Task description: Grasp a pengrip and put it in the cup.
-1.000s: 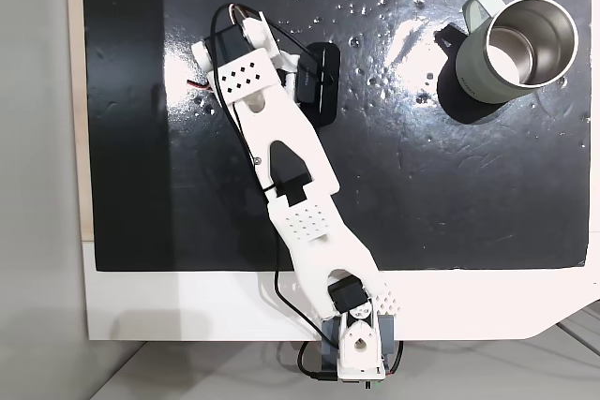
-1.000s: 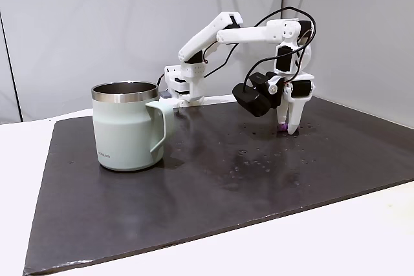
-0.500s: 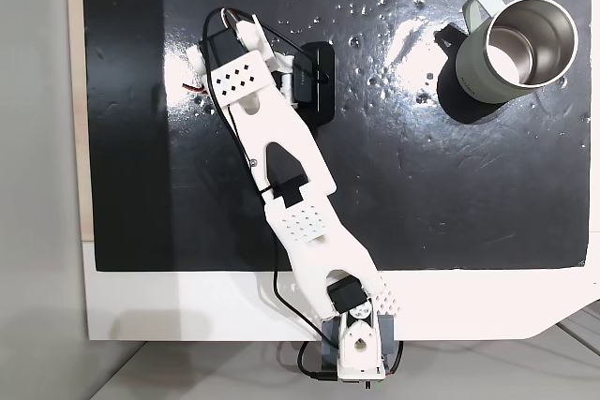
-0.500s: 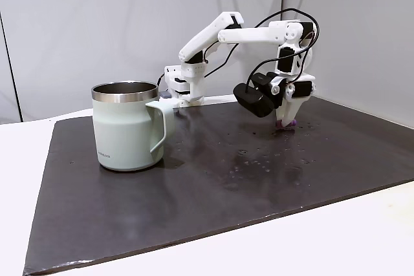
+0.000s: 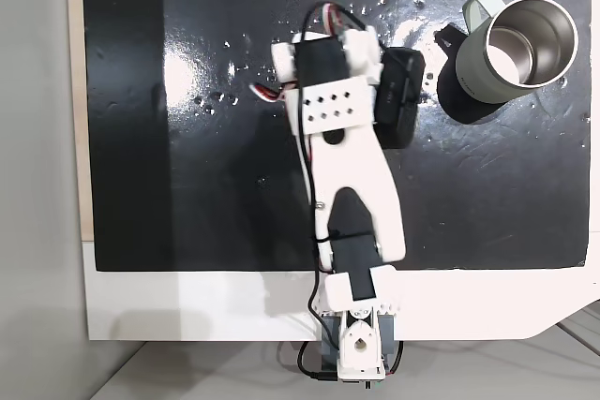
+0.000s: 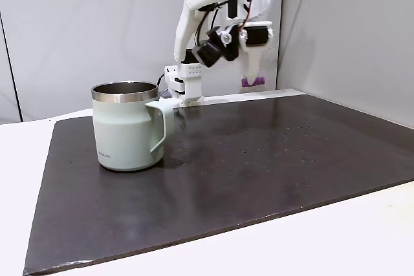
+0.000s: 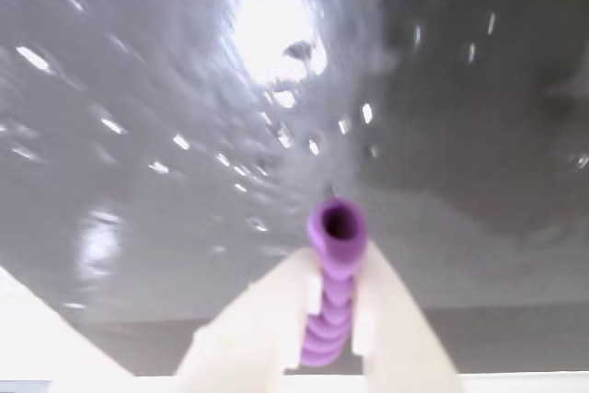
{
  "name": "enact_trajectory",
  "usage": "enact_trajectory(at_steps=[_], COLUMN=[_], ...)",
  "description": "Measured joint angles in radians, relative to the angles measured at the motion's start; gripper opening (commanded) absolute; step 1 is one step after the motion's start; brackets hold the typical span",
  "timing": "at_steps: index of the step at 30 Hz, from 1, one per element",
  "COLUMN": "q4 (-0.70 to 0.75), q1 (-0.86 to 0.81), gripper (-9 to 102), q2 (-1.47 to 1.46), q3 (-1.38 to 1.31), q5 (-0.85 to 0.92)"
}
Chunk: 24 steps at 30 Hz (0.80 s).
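Observation:
The pengrip (image 7: 331,294) is a small purple ribbed tube, pinched between my two white fingers (image 7: 391,319) in the wrist view. From the side, my gripper (image 6: 251,79) hangs high above the far part of the black mat, shut on the pengrip (image 6: 259,82). The cup (image 6: 126,127), a pale grey-green mug with a steel rim, stands upright on the mat to the left and nearer the camera. Seen from above, the cup (image 5: 525,44) is at the top right, and my wrist (image 5: 328,100) with its black camera is just left of it, covering the gripper.
A black shiny mat (image 6: 272,172) covers most of the white table (image 6: 362,244). The arm's base (image 5: 354,344) sits at the table's near edge in the top-down fixed view. Grey walls stand close behind the mat in the side view.
The gripper has risen from the mat with the pengrip in it. The arm has swung toward the cup, rightward in the top-down view and leftward in the side view.

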<state>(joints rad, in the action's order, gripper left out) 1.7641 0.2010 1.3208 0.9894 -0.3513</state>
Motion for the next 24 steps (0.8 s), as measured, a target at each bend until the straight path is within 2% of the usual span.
enact_trajectory(at_steps=[11,16,24], q4=[0.041,0.044,0.044], q1=[-0.419,-0.525,-0.637], gripper=[0,0,0], q2=[0.107,0.081,-0.127], q3=[-0.06,-0.224,-0.546], q5=[0.382,0.511,0.647])
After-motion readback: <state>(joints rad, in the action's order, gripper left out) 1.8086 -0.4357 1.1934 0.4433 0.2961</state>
